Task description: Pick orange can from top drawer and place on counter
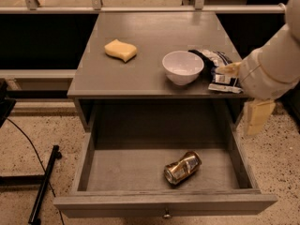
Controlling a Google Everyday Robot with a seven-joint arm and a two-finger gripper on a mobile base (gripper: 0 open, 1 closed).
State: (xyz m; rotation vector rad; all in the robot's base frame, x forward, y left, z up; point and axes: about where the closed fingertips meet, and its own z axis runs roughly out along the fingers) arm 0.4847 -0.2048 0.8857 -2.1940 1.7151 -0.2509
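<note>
You are seeing the gripper hanging just to the right of the white bowl, at the right edge of the bench. Its jaws are standing spread apart and are pinching nothing. One tan jaw is pointing toward the bowl, above the snack bag. The other is hanging lower than the bowl, outside the right wall of the top drawer.

The drawer is standing open, below the bowl and in front of it. The orange can is lying on its side on the drawer floor, almost straight in front of the bowl, near the front panel and well apart from the gripper.

The snack bag is lying just right of the bowl. The yellow sponge is resting left of the bowl, a little farther back and apart from it.
</note>
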